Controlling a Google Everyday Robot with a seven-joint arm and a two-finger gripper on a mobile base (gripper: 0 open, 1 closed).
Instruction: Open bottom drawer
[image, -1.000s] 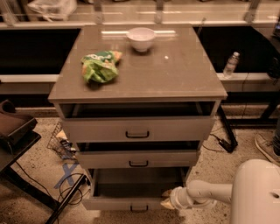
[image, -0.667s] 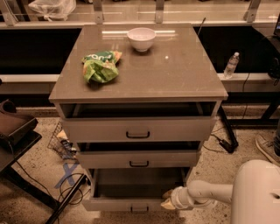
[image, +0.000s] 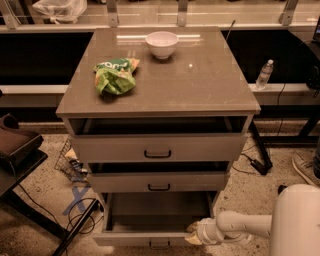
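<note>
Grey-beige and shallow, the bottom drawer (image: 155, 212) juts well out from the foot of the cabinet (image: 200, 75). The gripper (image: 193, 234) sits at the drawer's front right corner, low beside the cabinet; whether it grips anything cannot be told.

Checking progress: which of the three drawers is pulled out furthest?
The bottom drawer: its bare floor shows, while the middle drawer and top drawer show only dark gaps. The gripper sits at the bottom drawer's front right corner.
</note>
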